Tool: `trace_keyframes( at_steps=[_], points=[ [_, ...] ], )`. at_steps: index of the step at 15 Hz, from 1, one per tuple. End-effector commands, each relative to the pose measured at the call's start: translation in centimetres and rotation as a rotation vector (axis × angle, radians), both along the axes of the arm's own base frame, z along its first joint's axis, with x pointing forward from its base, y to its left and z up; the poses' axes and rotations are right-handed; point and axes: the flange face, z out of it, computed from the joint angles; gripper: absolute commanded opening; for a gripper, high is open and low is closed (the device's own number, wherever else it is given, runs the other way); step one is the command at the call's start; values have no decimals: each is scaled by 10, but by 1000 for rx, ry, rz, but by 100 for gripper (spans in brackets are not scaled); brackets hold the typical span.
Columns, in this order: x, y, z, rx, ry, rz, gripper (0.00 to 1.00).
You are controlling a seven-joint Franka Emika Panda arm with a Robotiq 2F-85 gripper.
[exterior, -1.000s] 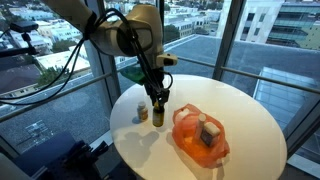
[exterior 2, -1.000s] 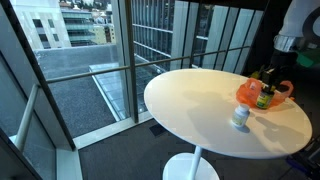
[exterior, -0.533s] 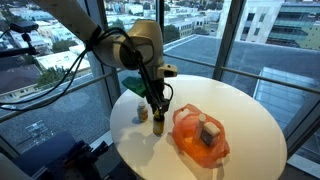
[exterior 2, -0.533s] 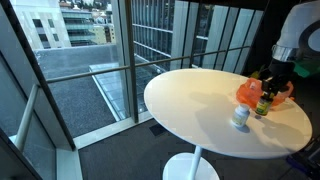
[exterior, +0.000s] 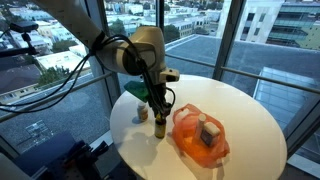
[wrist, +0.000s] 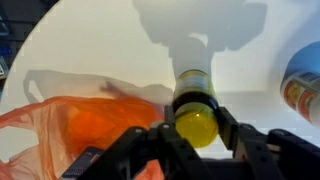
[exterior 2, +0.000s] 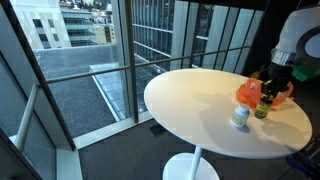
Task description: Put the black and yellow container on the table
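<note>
Wrist view looks straight down on the black and yellow container (wrist: pixel 195 118), which stands upright between the jaws, its yellow cap toward the camera and its dark body running away to the white surface (wrist: pixel 90 50). The jaws are clenched on it just below the cap, one of the black fingers (wrist: pixel 238 140) on each side. Whether its base rests on the surface or hangs just above it cannot be told here. An orange plastic bag (wrist: pixel 70 125) lies close beside one side of the jaws, and a small jar (wrist: pixel 303 85) shows partly at the frame edge on the opposite side.

In an exterior view the arm (exterior: pixel 140 50) reaches down over the surface (exterior: pixel 250 110), and the container (exterior: pixel 158 121) hangs upright in the jaws with its base at surface level. The small jar (exterior: pixel 141 113), white with a pale lid, stands just beside the jaws, apart from the container. The bag (exterior: pixel 195 140) lies on the other side, holding a pale box (exterior: pixel 210 130).

In an exterior view from across the surface (exterior 2: pixel 190 100), the container (exterior 2: pixel 262 107) sits directly under the jaws, the jar (exterior 2: pixel 240 118) near it and the bag (exterior 2: pixel 248 93) just behind.
</note>
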Motion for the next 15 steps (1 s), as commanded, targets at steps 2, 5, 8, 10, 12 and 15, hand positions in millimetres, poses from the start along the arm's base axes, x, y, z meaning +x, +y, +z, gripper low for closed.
trace_keyframes(
  at_steps=[2,5,8,10,12,15],
  points=[
    [0,-6,0,-18,-14,-6,71],
    [-1,-7,7,-11,-10,-2,93],
    [-4,-7,25,11,10,7,100],
    [-6,-8,41,19,30,10,100],
    [-9,-9,61,31,52,7,100],
    [-12,-11,91,56,89,10,100]
  ],
)
